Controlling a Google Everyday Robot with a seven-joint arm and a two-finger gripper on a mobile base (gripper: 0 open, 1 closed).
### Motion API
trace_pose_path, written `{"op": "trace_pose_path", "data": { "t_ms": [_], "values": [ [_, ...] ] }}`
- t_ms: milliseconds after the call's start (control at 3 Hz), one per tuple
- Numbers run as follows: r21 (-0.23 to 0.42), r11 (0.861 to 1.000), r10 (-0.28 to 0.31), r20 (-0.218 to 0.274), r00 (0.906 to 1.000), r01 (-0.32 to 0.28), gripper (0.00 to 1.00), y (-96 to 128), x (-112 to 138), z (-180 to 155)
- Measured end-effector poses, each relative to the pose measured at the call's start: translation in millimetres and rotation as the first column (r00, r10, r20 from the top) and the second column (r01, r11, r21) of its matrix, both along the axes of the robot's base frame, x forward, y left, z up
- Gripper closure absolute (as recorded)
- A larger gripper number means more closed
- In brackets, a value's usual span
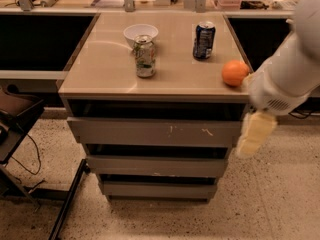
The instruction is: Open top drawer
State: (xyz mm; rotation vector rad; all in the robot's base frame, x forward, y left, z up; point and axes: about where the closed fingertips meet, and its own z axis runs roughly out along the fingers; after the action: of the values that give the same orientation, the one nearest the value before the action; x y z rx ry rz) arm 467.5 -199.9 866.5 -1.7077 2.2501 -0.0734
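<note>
warm dim lt | glare on tabletop [107, 59] | claw [254, 134] lit, R of top drawer [125, 132]
</note>
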Motion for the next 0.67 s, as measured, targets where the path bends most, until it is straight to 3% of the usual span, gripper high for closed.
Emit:
{"op": "trace_pose_path", "data": {
  "t_ms": [333, 667],
  "values": [
    [0.0, 0.999, -0.051, -0.052, 0.9973, 0.051, 0.0, 10.3, 29.9, -108.2],
    [0.062, 0.991, -0.115, -0.019, 0.9931, 0.116, 0.0, 28.5, 76.1, -173.8]
  ]
}}
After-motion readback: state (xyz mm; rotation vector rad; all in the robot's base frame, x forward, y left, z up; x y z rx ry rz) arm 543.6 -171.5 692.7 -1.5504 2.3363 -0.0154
